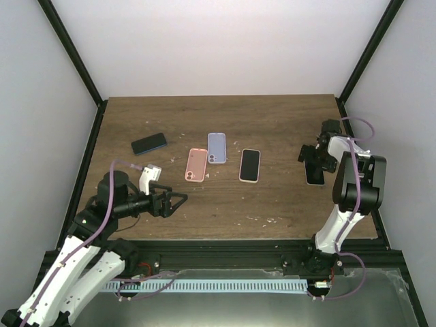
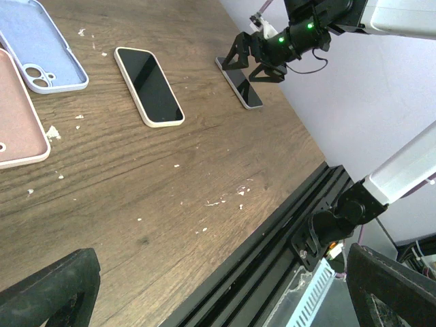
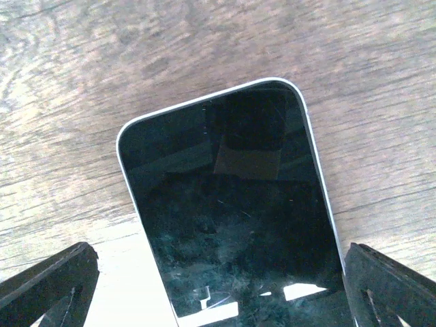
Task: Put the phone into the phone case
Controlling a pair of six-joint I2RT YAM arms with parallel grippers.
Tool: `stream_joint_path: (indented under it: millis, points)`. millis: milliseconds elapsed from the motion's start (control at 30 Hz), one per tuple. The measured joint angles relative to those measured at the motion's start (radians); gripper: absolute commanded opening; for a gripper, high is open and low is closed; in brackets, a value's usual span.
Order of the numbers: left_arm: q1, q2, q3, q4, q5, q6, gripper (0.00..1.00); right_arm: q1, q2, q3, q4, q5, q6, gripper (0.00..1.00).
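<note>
my right gripper (image 3: 218,289) wide apart, phone (image 3: 231,204) flat on the table (image 3: 68,61) right between its fingers (image 3: 48,286) (screen up, smudgy), left gripper (image 1: 178,203) apart too

The top camera looks down from behind over the whole tabletop (image 1: 272,122). The left wrist view faces low across it; the right wrist view sits close above one phone (image 3: 231,218), shared by all three.
</note>
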Motion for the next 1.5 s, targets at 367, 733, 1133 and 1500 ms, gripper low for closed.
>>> stream_joint_path:
  millis: [367,733,1133,1500]
  points:
    - [0.000,0.000,0.000,0.000,0.000,0.000,1.00,0.000,0.000,-0.003,-0.037,0.087,-0.005,1.00]
    - [0.000,0.008,0.000,-0.002,-0.027,0.000,1.00,0.001,0.030,-0.003,-0.029,0.071,-0.026,0.87]
    - [0.000,0.148,0.014,-0.014,-0.184,-0.063,0.95,0.041,0.030,-0.005,-0.023,0.080,-0.021,0.74]
    - [0.032,0.572,0.059,0.129,-0.402,-0.159,0.80,0.080,-0.001,-0.052,0.008,0.094,0.031,0.71]
